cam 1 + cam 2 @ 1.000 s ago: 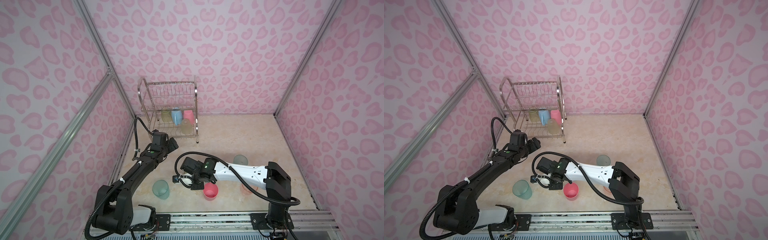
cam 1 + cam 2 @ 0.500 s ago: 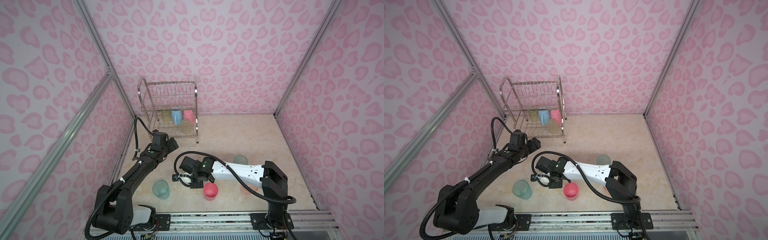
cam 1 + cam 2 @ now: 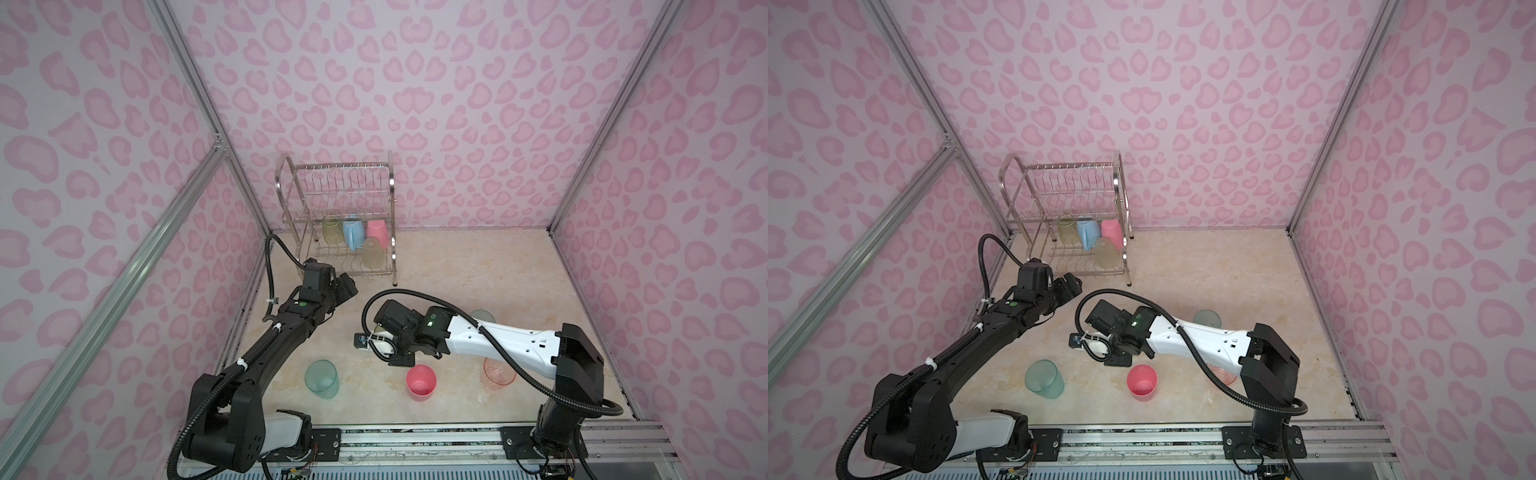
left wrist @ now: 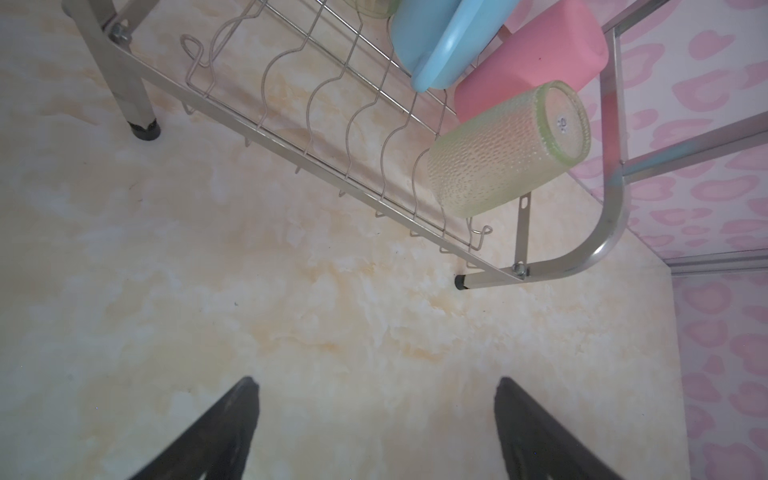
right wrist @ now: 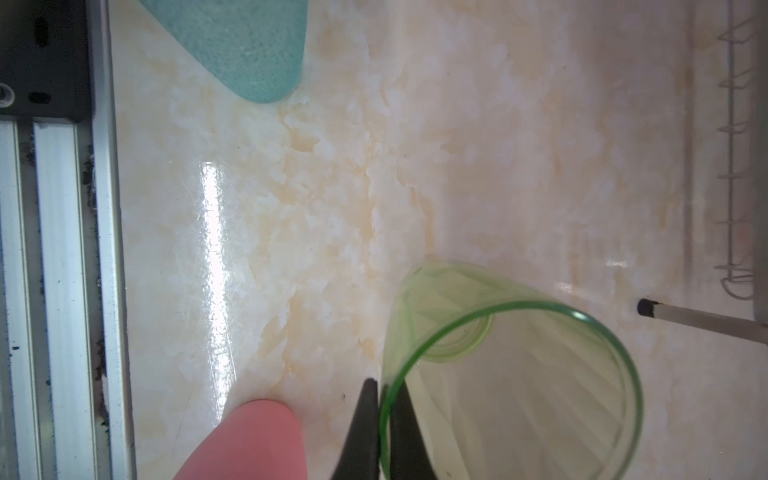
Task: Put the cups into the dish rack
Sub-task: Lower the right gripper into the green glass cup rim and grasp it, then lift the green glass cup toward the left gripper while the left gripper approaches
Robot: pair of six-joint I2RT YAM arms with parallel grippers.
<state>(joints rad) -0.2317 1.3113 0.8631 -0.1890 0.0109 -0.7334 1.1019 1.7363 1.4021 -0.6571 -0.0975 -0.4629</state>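
- Right end effector pinches the rim of the green cup, beside the pink cup; that thin-wall hold could slip.
- Left end effector hangs spread by the dish rack; arms might collide.

No legible text, mark under textured green cup unreadable

The dish rack stands back left on the bench; on its lower shelf a row of three cups sits behind a fourth cup at the right end. Mid-bench the right pincer pinches the rim of a held cup. A far cup stands to its right, and a left cup, middle cup and right cup stand along the front.
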